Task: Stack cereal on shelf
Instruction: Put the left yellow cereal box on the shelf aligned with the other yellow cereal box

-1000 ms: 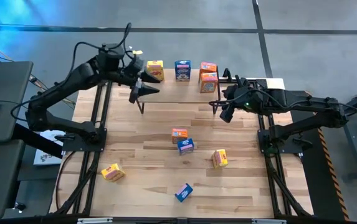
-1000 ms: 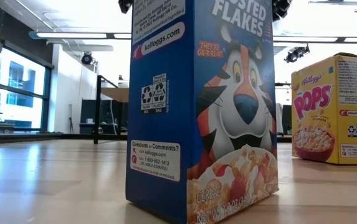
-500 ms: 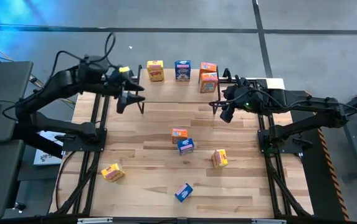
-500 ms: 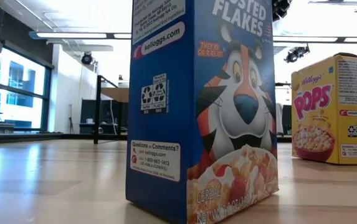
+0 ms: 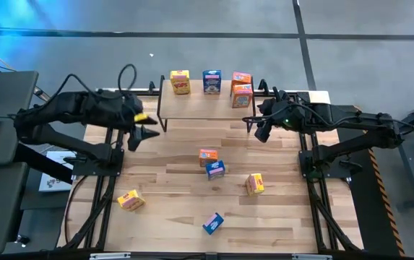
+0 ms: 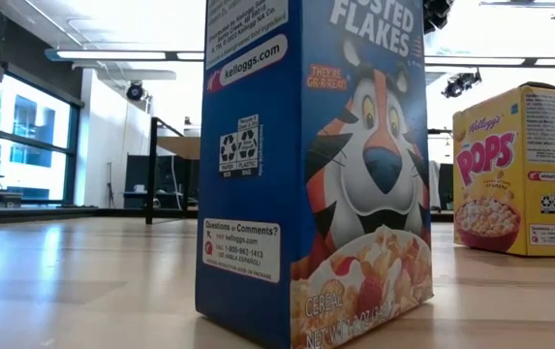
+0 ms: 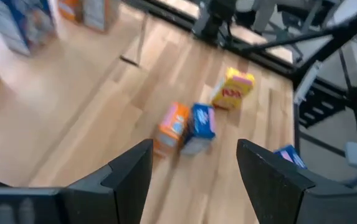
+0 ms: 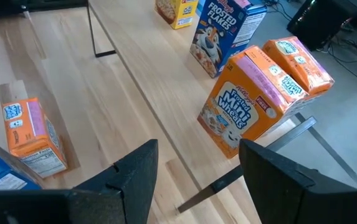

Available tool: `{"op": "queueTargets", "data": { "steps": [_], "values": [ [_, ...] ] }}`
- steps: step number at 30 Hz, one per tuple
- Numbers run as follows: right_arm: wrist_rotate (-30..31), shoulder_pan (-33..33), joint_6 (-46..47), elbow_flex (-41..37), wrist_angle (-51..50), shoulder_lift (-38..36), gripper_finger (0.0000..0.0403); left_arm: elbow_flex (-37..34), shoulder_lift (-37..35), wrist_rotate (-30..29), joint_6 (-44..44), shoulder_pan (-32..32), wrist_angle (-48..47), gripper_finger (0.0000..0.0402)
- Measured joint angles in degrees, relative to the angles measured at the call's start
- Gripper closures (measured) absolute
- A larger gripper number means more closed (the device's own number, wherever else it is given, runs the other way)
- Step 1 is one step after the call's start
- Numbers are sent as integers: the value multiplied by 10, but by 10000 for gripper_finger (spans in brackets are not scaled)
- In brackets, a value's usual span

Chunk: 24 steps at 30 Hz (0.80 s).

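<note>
The shelf (image 5: 205,103) stood at the far edge of the tabletop (image 5: 170,180), carrying four boxes: a yellow box (image 5: 180,81), a blue Frosted Flakes box (image 5: 212,81) and two orange Mini-Wheats boxes (image 5: 241,89) at its right end. Five more boxes lay on the tabletop: an orange box (image 5: 207,156) touching a blue box (image 5: 216,170) near the middle, a yellow box (image 5: 255,183) to their right, another yellow box (image 5: 130,200) near left, and a blue box (image 5: 212,222) nearest. The left gripper (image 5: 143,133) hung off the shelf's left end, fingers parted and empty. The right gripper (image 5: 259,127) hovered by the shelf's right end, fingers parted and empty.
</note>
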Motion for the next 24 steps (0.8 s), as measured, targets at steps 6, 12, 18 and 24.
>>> {"op": "queueTargets", "data": {
  "steps": [6,12,18,24],
  "values": [
    [-1,0,14,0,1,0,185,0,3,-27,-68,-70,-47,178],
    [-11,0,16,0,1,0,185,-4,3,-88,-159,-134,-103,178],
    [-27,0,25,0,-3,0,185,-4,10,-108,-205,-198,-113,178],
    [-29,0,42,0,-3,0,185,-4,27,-130,-279,-255,-171,178]
  ]
}}
